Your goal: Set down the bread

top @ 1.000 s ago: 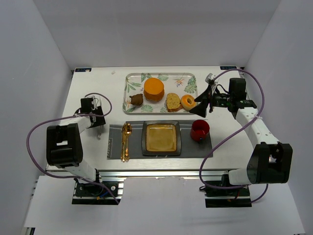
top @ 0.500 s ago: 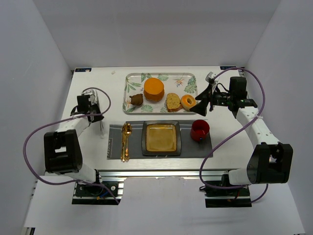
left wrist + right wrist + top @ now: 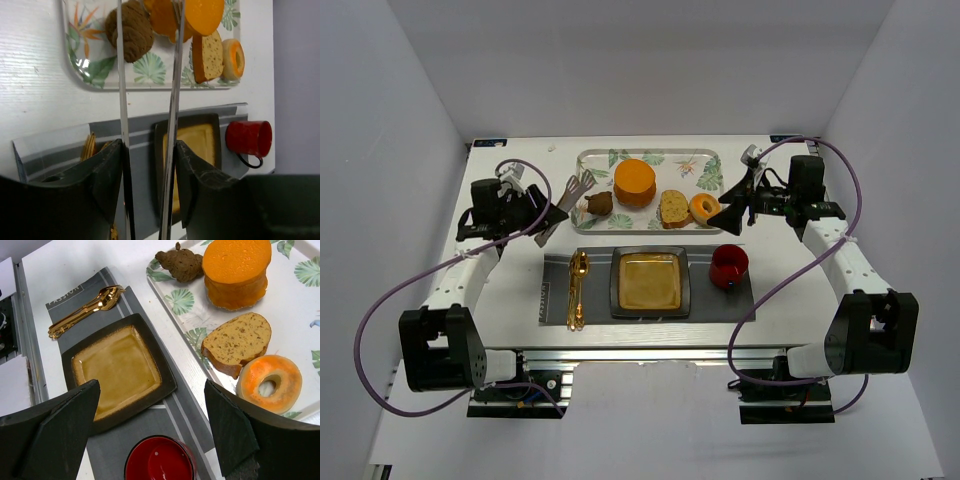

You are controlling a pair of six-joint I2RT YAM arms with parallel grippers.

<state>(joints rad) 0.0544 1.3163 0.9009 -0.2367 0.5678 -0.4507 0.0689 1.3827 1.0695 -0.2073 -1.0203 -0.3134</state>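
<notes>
The bread slice (image 3: 672,208) lies on the floral tray (image 3: 595,160) between an orange cake and a donut; it also shows in the left wrist view (image 3: 212,55) and the right wrist view (image 3: 237,342). My left gripper (image 3: 527,212) (image 3: 148,150) is shut on metal tongs (image 3: 563,195) (image 3: 173,100), whose tips reach the tray's left end near a brown pastry (image 3: 599,203). My right gripper (image 3: 730,212) (image 3: 150,390) is open and empty, just right of the tray. A square brown plate (image 3: 650,283) (image 3: 117,370) sits on a grey placemat.
A red cup (image 3: 729,265) stands on the placemat right of the plate, and gold cutlery (image 3: 577,290) lies on its left. An orange cake (image 3: 634,182) and a donut (image 3: 705,208) share the tray. White walls enclose the table.
My left arm has swung up and right from the table's left side, bringing the tongs' tips to the tray's left end. The right arm has hardly moved.
</notes>
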